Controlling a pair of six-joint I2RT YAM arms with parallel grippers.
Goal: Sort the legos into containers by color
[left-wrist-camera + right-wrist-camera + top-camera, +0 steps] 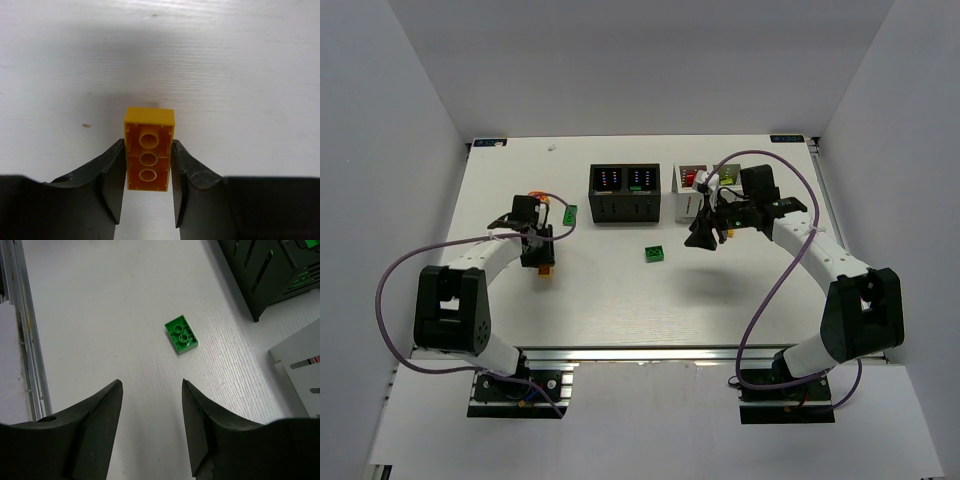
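The left pincer [148, 143] is squeezed onto a yellow brick [149, 120]. Its two black fingers [112, 180] press on the long sides of the brick, one on each side. The brick is upside down, so its hollow side with three little rings faces up. It is held just above the white table [240, 75], on the left side and a bit nearer than the boxes.

The right pincer [151, 390] is wide apart and holds nothing. It hangs above the table on the right side, just in front of the white box [686, 203]. Below it and a little farther off lies a green brick [181, 334], flat on the table and upside down too, with two rings showing. In the top view this brick is near the middle of the table, nearer than the black box [625, 208].

The black box stands at the far middle of the table, and the white box stands just to its right. Something green shows through the slots of the black box. A red brick [690, 178] and a lime brick [727, 181] sit in the white box.

One other green brick [570, 212] lies on the table just beside the left arm, on its far right side
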